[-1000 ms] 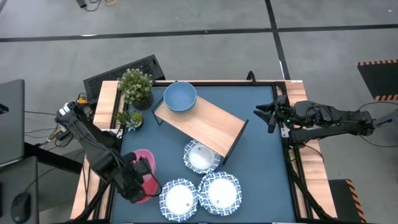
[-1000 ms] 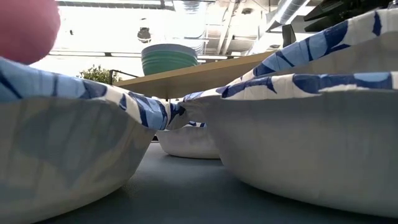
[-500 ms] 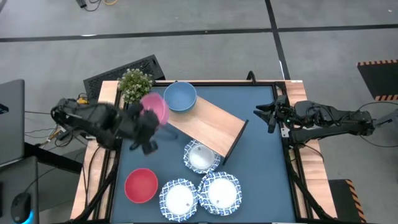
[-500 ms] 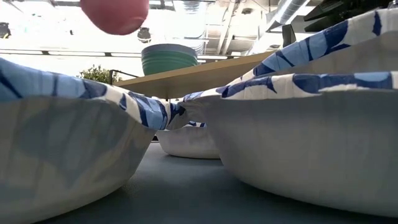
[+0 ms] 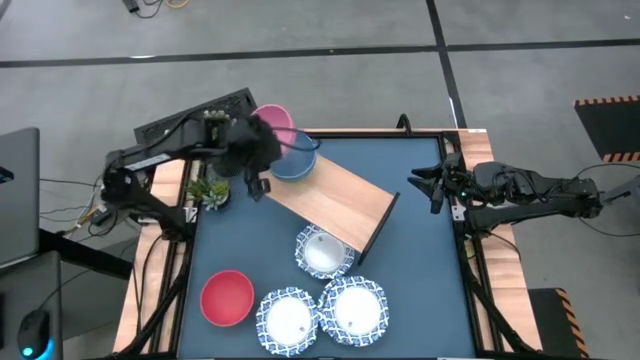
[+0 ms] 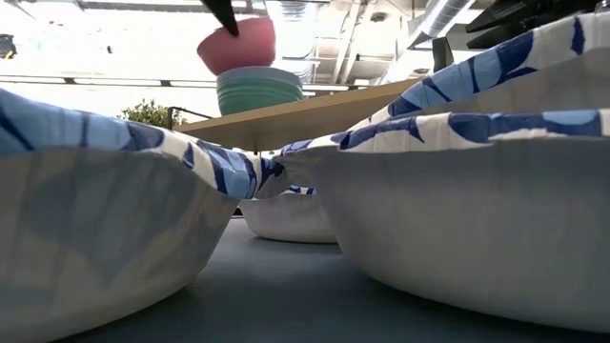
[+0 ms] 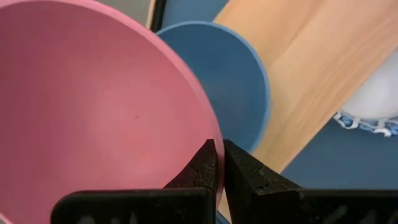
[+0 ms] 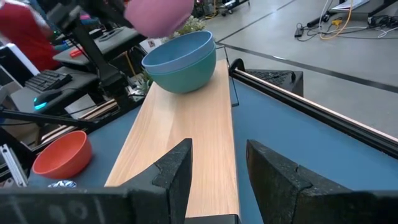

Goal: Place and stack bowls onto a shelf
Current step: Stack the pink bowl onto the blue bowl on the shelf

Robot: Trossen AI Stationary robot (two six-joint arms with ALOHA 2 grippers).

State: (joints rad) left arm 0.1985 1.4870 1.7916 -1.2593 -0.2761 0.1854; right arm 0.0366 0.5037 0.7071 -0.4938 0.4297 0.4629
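The left gripper (image 7: 216, 163) pinched the pink bowl's (image 5: 274, 124) rim, just above the blue and green bowls (image 5: 292, 160) on the shelf (image 5: 335, 200). The right gripper (image 5: 424, 183), fingers apart, waited beside the shelf.

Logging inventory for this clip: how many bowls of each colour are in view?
white blue-rimmed bowls: 3
pink bowl, in left gripper: 1
red bowl: 1
blue bowl on shelf: 1
green bowl on shelf: 1
Total: 7

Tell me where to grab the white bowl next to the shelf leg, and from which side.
Take the white bowl by its blue-patterned rim, coming from above on the side away from the shelf. It sits upright and open, and the shelf's edge crowds its far side, so the near rim looks freer.
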